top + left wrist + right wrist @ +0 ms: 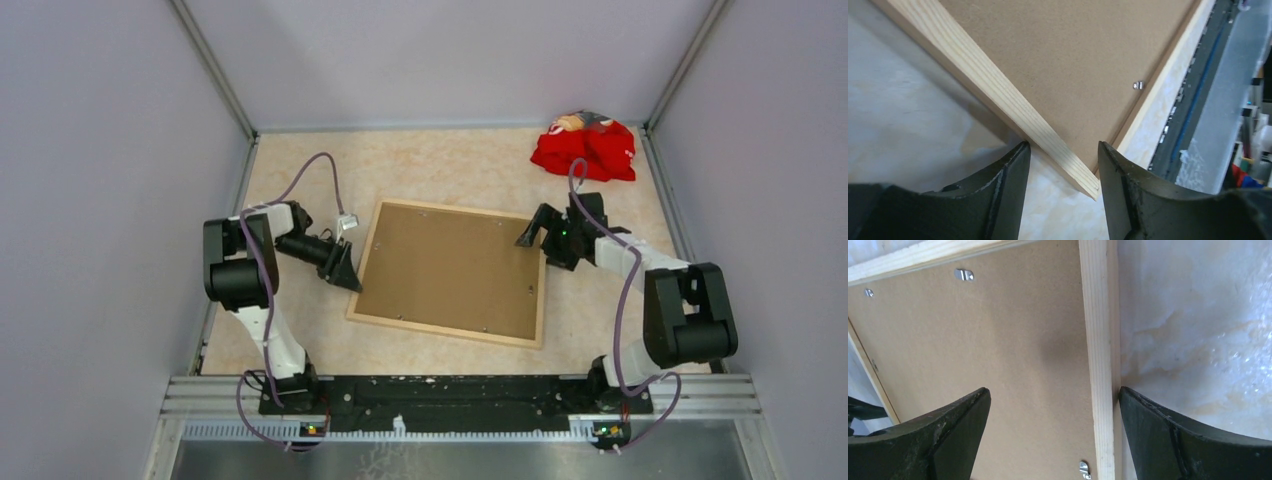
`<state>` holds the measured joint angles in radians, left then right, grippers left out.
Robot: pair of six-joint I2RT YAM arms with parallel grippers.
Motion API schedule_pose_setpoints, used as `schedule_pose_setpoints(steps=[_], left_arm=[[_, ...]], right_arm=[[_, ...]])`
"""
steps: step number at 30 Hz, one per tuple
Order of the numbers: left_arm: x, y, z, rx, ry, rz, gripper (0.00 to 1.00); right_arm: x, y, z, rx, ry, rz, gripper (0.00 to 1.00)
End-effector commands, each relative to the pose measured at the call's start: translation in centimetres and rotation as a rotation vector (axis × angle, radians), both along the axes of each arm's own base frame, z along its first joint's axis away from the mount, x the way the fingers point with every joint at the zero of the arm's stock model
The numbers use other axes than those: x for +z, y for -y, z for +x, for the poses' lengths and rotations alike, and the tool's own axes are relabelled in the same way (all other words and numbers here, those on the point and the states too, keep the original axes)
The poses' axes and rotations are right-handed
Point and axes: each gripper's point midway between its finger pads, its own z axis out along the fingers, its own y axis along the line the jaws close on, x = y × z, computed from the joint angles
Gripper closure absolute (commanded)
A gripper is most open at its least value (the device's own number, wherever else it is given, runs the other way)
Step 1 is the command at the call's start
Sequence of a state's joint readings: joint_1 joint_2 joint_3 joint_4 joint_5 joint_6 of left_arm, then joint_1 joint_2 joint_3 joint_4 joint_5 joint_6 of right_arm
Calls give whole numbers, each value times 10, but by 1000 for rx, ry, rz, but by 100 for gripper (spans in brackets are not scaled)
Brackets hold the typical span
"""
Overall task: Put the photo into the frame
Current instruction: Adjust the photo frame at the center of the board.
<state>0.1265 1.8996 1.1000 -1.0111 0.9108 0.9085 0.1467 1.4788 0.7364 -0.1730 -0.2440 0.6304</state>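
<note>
The frame (440,332), thin light wood, lies face down mid-table with a brown backing board (455,268) filling it. The photo is hidden. My left gripper (345,268) sits at the frame's left rail close to the near-left corner. In the left wrist view this gripper (1063,150) is open, the rail (998,90) running diagonally between its fingers. My right gripper (535,228) is at the far-right part of the frame. It (1054,392) stands wide open astride the right rail (1095,340), one finger over the board (998,340), the other just outside the rail.
A crumpled red cloth item (585,148) lies in the far right corner. Small metal tabs (963,274) hold the board in the frame. Grey walls enclose the table on three sides. The black mounting rail (450,395) runs along the near edge.
</note>
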Motion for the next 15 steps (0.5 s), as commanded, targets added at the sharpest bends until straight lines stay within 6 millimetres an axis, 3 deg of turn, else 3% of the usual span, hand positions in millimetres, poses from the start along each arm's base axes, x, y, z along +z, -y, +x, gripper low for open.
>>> schedule_pose_setpoints(steps=[1, 5, 8, 11, 15], left_arm=[[3, 4, -4, -35, 22, -12, 38], [3, -6, 23, 33, 43, 48, 40], [1, -14, 54, 112, 70, 103, 45], [2, -16, 79, 162, 81, 104, 48], [3, -11, 102, 188, 54, 61, 54]], right_arm=[[29, 2, 25, 32, 86, -29, 1], [53, 23, 32, -23, 128, -141, 1], [78, 27, 34, -54, 188, -151, 2], [99, 4, 33, -29, 255, -89, 5], [109, -54, 29, 71, 290, 0, 11]])
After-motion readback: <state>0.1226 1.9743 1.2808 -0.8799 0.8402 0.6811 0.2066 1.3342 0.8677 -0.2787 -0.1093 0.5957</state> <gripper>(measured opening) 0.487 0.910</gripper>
